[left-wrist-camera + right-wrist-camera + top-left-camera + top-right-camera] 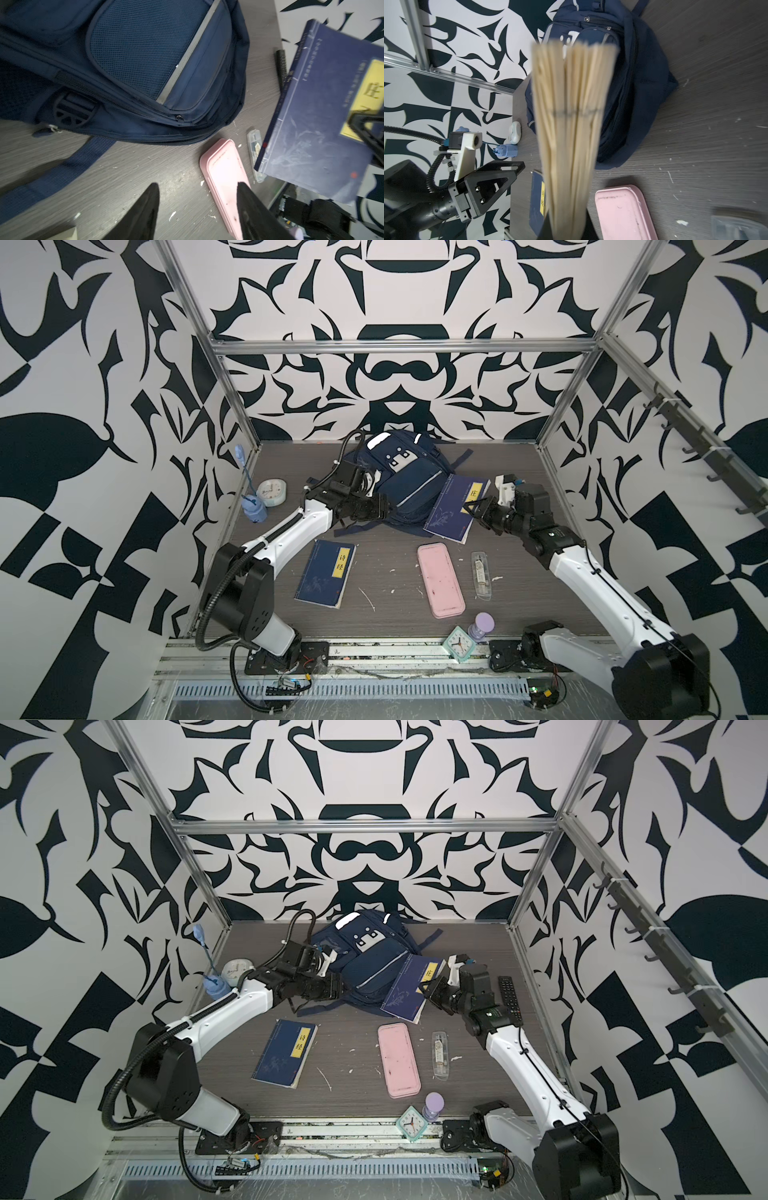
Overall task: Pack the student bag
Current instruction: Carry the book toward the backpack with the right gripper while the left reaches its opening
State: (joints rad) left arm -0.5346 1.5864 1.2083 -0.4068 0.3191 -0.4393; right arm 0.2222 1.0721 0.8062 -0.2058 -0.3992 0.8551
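Left tool [197,187] was open: jaws spread, nothing between them. Its wrist view showed mostly the blue bag and its strap, with a pink case [224,172], a clear case and the right tool's book also in view. Well off to its left, by the wall, stood a blue gadget [254,510] with a white clock [271,492] just beside it. The tool sat low at the bag's [409,485] near-left corner, with a loose strap [62,166] on the desk right next to it. Couldn't tell if it touched the fabric.

Bag lay on the desk between the two tools, just right of the left one, flap pocket facing up.

Second book [326,574] lay flat on the desk on the base side of the left tool, beside that forearm and apart from the bag.

Right tool [471,506] was clamped on a book [451,506] at its yellow-label edge. The book was off the desk and tilted. In both top views its far edge overlapped the bag's right side; contact unclear. The right wrist view looked straight down the page block [566,124].

Base side of the right tool, the pink case and a clear case [481,574] lay flat, side by side but apart. Further back at the desk's front edge were a teal clock [458,644] and a purple bottle [481,624], just beside each other.

A remote [509,998] lay on the desk right of the right tool, alongside its wrist.
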